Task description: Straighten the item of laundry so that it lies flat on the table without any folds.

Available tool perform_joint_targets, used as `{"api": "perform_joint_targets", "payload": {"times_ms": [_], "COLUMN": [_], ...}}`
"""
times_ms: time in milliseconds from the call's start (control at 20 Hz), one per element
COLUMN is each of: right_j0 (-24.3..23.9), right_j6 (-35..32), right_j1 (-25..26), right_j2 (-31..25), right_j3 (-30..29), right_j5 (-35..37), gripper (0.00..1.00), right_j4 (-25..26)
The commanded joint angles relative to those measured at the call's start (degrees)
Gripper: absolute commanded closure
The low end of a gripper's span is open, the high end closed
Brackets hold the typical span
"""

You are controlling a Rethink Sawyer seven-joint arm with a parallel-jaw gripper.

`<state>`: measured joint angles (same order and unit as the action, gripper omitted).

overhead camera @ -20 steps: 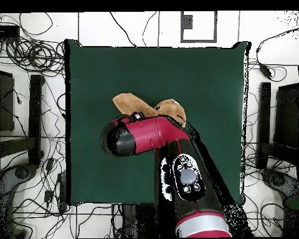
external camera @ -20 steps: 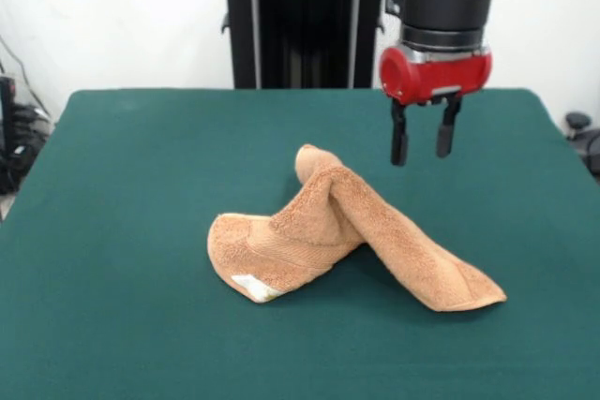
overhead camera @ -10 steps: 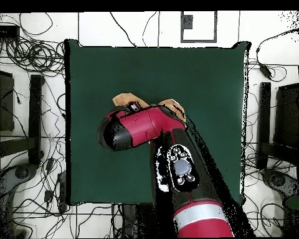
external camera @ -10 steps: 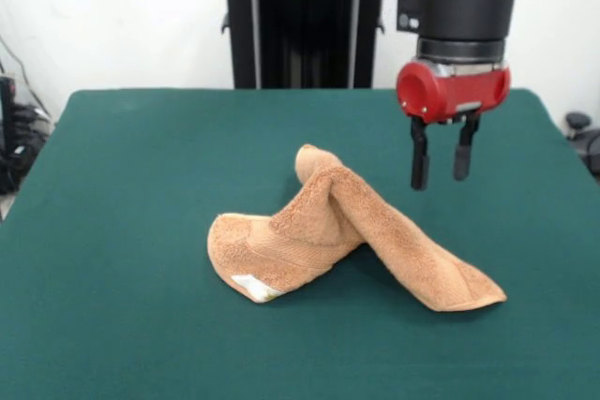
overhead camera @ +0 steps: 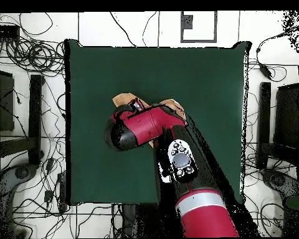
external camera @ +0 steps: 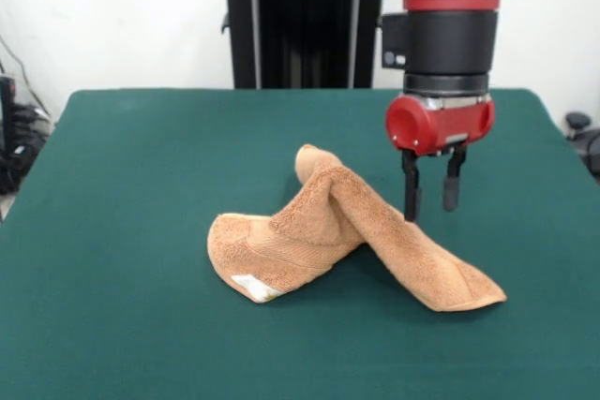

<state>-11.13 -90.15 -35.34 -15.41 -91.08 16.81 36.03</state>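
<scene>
Terry cloth, tan, thick pile: the towel [external camera: 342, 241] will be light, limp and grippy, no stiffness, so whatever gets lifted will drape and drag the rest along the felt. It sits just right of centre in the front view, bunched into an inverted V: one rolled arm runs down to the lower right corner tip, the other folds toward lower left, where the white tag [external camera: 255, 288] shows. The gripper [external camera: 430, 196] hangs over the right arm of the V, fingers pointing down, parted a narrow gap, holding nothing; the left fingertip looks level with the cloth's upper edge, contact uncertain. Best hold, I'd say, is a corner or hemmed edge, e.g. the pointed tip at lower right, pinched through one layer only, then pulled outward. Plenty of bare green table [external camera: 122, 175] on all sides; the right edge is closest, still well apart. In the overhead view the arm [overhead camera: 153, 127] covers most of the towel, only slivers show.
</scene>
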Motion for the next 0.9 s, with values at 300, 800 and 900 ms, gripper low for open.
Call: {"api": "perform_joint_targets", "payload": {"times_ms": [300,800,900], "right_j0": [2.1,3.05,2.7], "right_j6": [-1.36,-1.62,-0.66], "right_j1": [4.27,5.48,6.19], "right_j2": [-1.83,-0.23,-0.6], "right_j3": [2.34,2.31,2.05], "right_j5": [-6.45,-4.46,-3.31], "gripper": [0.0,0.0,0.0], "right_j4": [7.0,8.08,8.27]}}
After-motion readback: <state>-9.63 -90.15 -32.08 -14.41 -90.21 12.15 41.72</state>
